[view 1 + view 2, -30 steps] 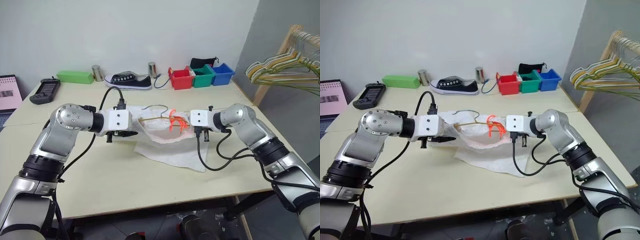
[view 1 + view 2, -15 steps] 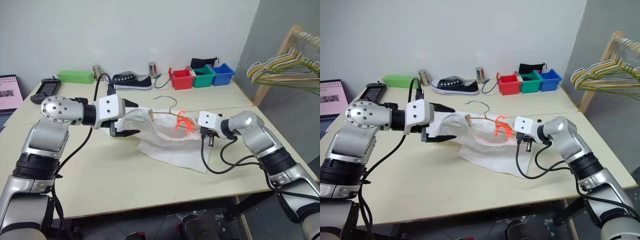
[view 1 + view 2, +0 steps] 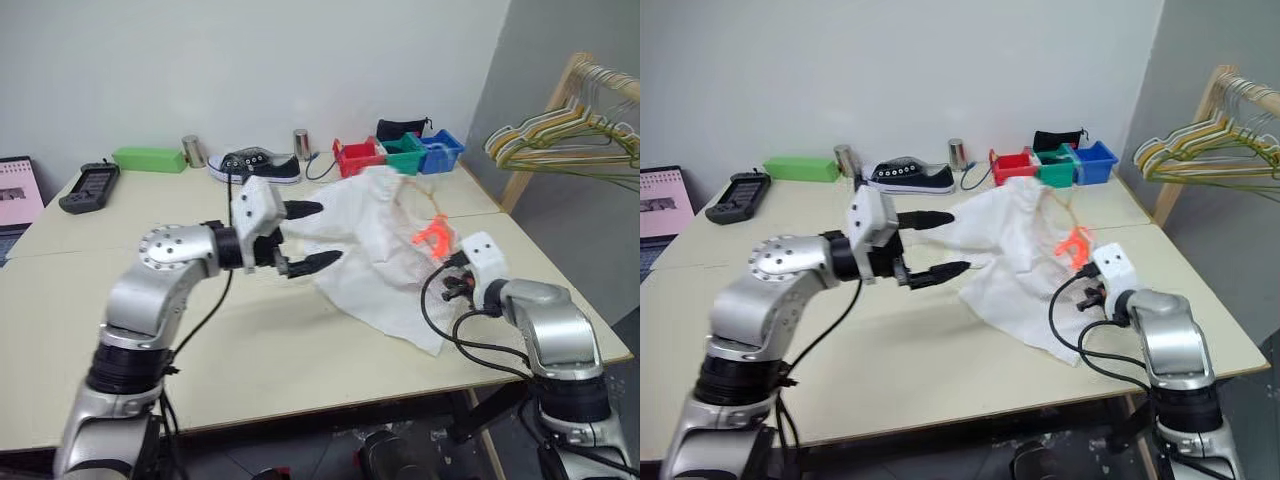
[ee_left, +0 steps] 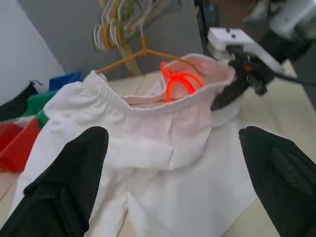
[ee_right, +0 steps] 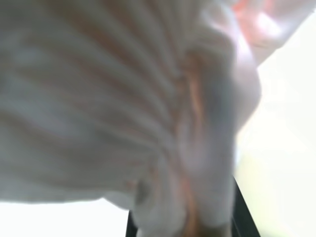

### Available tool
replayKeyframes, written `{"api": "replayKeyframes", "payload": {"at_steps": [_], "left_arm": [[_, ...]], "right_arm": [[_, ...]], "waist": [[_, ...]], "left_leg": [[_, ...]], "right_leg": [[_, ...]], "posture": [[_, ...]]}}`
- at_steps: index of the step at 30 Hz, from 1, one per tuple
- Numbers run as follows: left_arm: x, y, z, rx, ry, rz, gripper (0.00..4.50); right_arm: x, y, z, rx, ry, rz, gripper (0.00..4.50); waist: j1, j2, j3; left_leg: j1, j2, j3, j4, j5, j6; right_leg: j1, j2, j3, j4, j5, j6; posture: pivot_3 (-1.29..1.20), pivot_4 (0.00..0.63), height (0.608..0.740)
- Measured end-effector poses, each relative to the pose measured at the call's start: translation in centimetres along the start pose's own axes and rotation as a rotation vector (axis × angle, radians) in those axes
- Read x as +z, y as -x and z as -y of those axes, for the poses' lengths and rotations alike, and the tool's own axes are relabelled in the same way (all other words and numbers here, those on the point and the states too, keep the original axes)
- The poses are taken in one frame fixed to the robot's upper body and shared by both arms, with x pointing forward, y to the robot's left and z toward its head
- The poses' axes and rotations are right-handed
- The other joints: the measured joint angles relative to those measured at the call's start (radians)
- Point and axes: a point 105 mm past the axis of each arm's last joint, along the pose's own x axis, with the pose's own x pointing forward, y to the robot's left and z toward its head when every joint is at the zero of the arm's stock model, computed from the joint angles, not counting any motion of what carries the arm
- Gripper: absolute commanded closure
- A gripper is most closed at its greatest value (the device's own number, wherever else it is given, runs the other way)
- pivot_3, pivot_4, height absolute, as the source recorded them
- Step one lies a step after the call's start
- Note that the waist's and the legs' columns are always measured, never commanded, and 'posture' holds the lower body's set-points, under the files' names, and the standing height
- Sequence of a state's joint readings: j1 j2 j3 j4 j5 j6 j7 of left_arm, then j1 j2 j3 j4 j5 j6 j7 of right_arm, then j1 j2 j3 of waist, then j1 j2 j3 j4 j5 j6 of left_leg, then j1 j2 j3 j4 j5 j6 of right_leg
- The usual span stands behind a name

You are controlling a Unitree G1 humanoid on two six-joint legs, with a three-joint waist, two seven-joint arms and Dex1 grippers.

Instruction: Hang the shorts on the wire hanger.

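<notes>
Table [image 3: 250,350]: left fingers [image 3: 305,235] spread, empty; right fingers [image 3: 1087,285] clamp shorts [image 3: 375,240].

Both head eyes look down across the counter [image 3: 300,350], sharing the shorts [image 3: 385,250] with the close-up wrist cameras.

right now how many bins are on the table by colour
red bin: 1
green bin: 1
blue bin: 1
total: 3
</notes>
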State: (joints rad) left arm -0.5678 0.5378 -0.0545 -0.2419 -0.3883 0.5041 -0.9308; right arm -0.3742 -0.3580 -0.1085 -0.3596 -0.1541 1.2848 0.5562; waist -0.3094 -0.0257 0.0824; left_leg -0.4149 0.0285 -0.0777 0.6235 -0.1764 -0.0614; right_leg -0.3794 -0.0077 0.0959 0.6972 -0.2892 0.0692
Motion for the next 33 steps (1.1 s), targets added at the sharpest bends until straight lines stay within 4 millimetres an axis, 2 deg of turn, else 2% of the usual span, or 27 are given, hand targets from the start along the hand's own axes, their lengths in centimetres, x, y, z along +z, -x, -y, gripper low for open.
{"api": "replayKeyframes", "payload": {"at_steps": [3,8,11,14,17,19,22,25,29,33], "left_arm": [[1.4,-3.2,1.0,-0.023,0.024,0.09,0.02],[3.0,-6.7,1.8,-0.056,0.041,0.173,0.02],[3.4,-8.4,2.8,-0.102,0.042,0.2,0.02],[4.1,-10.1,3.3,-0.134,0.04,0.228,0.02],[5.5,-11.4,3.6,-0.157,0.017,0.271,0.02],[6.6,-12.4,3.6,-0.165,-0.006,0.302,0.02],[7.2,-13.3,3.4,-0.167,-0.031,0.318,0.02],[6.8,-13.8,3.2,-0.163,-0.025,0.31,0.02],[6.8,-14.0,3.4,-0.164,-0.03,0.318,0.02],[6.9,-14.1,3.4,-0.162,-0.036,0.32,0.02]], "right_arm": [[-1.5,0.7,3.0,-0.209,-0.132,-0.042,4.5],[-2.4,2.3,6.0,-0.444,-0.268,-0.056,4.5],[-2.2,3.1,7.3,-0.537,-0.319,-0.044,4.5],[-2.2,4.6,9.4,-0.676,-0.373,-0.031,4.5],[-1.3,6.1,11.4,-0.798,-0.366,0.02,4.5],[0.2,6.8,12.4,-0.863,-0.33,0.085,4.5],[1.7,6.9,12.8,-0.897,-0.289,0.143,4.5],[2.0,6.5,12.8,-0.905,-0.307,0.144,4.5],[1.2,6.1,13.4,-0.903,-0.459,0.114,4.5],[1.1,5.0,12.3,-0.807,-0.597,0.08,4.5]], "waist": [[-0.014,0.002,-0.003],[-0.065,0.013,-0.01],[-0.108,0.014,-0.011],[-0.14,0.015,-0.011],[-0.163,0.015,-0.011],[-0.183,0.015,-0.011],[-0.218,0.015,-0.011],[-0.239,0.015,-0.011],[-0.245,0.015,-0.011],[-0.246,0.015,-0.011]], "left_leg": [[0.0,-0.001,0.001,0.002,0.0,0.0],[-0.001,-0.001,0.001,0.0,0.0,0.0],[0.0,-0.001,0.001,-0.001,0.0,0.0],[0.0,-0.002,0.001,-0.001,0.0,0.0],[0.002,-0.002,0.001,-0.003,-0.001,0.0],[0.008,-0.002,0.001,-0.012,0.0,0.0],[0.015,-0.002,0.003,-0.017,-0.001,0.0],[0.016,-0.002,0.003,-0.02,-0.001,0.0],[0.017,-0.002,0.003,-0.02,-0.001,0.0],[0.017,-0.002,0.003,-0.02,-0.001,0.0]], "right_leg": [[0.002,0.0,0.002,-0.001,0.0,0.0],[0.002,0.0,0.002,-0.002,-0.003,0.001],[0.002,0.0,0.003,-0.003,-0.003,0.001],[0.003,0.0,0.003,-0.003,-0.003,0.001],[0.005,0.0,0.002,-0.006,-0.003,0.001],[0.011,0.0,0.003,-0.015,-0.003,0.0],[0.016,0.0,0.004,-0.017,-0.006,-0.001],[0.017,0.0,0.004,-0.017,-0.007,-0.001],[0.018,-0.001,0.004,-0.017,-0.007,-0.001],[0.018,-0.001,0.004,-0.017,-0.007,-0.001]], "posture": [[-0.4,0.0,0.74],[-0.43,0.0,0.74],[-0.43,0.0,0.74],[-0.43,0.0,0.74],[-0.46,0.0,0.74],[-0.46,0.0,0.74],[-0.46,0.0,0.74],[-0.46,0.0,0.74],[-0.45,0.0,0.74],[-0.44,0.0,0.74]]}}
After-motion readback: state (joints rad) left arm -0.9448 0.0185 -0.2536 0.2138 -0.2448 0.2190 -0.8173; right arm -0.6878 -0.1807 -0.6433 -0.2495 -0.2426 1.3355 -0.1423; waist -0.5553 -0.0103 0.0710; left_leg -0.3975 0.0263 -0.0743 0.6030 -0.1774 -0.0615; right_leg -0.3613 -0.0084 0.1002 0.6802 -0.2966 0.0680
